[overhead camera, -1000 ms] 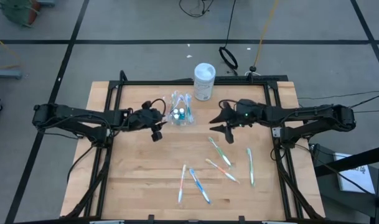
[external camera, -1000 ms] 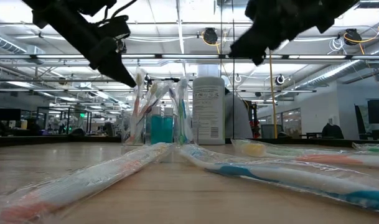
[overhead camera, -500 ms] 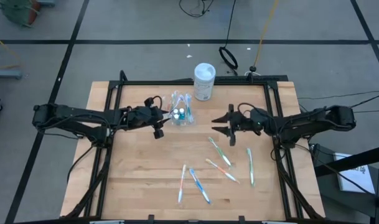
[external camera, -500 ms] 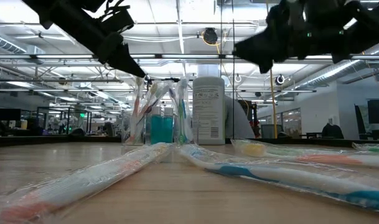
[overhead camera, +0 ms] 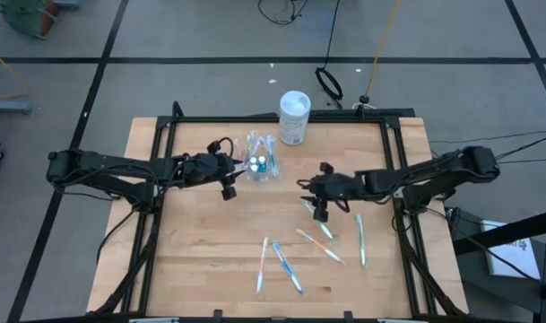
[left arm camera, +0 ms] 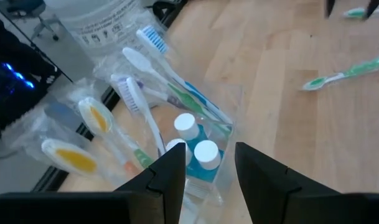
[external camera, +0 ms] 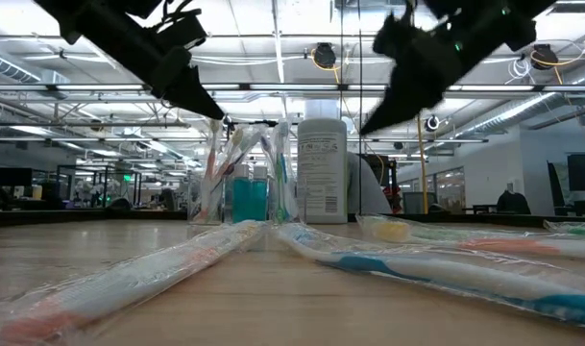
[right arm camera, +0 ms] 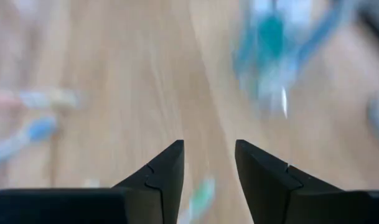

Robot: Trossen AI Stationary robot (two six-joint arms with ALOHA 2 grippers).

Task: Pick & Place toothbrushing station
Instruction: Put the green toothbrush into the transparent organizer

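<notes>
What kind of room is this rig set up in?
Most likely a large open lab or industrial workspace: the low view shows exposed ceiling beams and monitors behind the wooden table, and the high view shows cables on the taped floor.

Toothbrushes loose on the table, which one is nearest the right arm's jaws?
The green-ended toothbrush just below the right gripper, the loose one closest to the cup; the others lie farther toward the table's front.

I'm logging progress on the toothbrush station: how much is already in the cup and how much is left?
Done: the clear cup already holds several toothbrushes and the blue bottles.

In hand: nothing. The right gripper is open and empty, above the green toothbrush; the left gripper waits open beside the cup.

Left: five wrapped toothbrushes lie loose on the table.
</notes>
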